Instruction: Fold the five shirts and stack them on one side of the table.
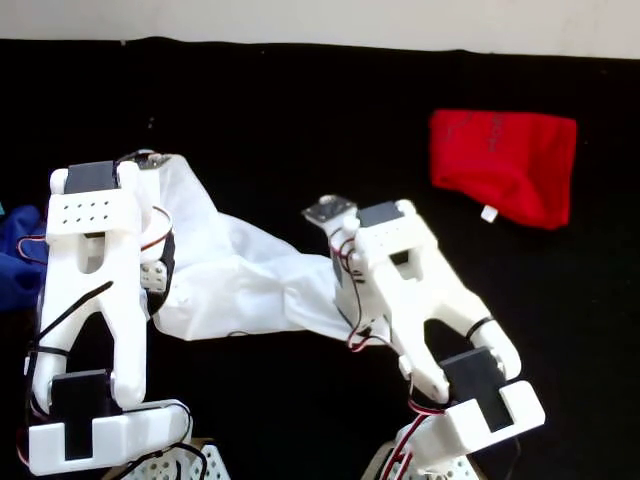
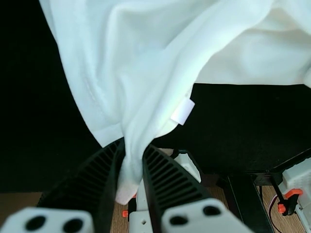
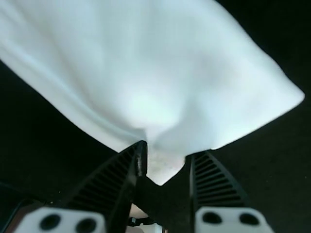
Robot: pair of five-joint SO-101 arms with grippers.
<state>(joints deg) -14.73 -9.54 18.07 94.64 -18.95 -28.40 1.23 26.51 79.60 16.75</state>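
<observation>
**High view.** Black worktop (image 1: 300, 110).
- White shirt (image 1: 235, 280): lies crumpled and stretched between my left arm (image 1: 95, 260) and my right arm (image 1: 420, 280).
- Red shirt (image 1: 505, 165): folded at the far right of the worktop, well apart from the white one. A small white tag (image 1: 488, 213) sits at its near edge (too small to read).
- Blue cloth (image 1: 15, 255): at the left edge, beside my left arm.

**Left wrist view.**
- Left claw (image 2: 132, 165): clamped narrow on a gathered fold of the white shirt, which fans out above it.
- Label tab (image 2: 182, 111): white, hangs from the fabric, and I can make out no writing on it.

**Right wrist view.**
- Right claw (image 3: 165, 165): slightly parted, with a corner of the white shirt between its fingers, not yet pinched. The cloth billows out beyond it over the black worktop.
</observation>
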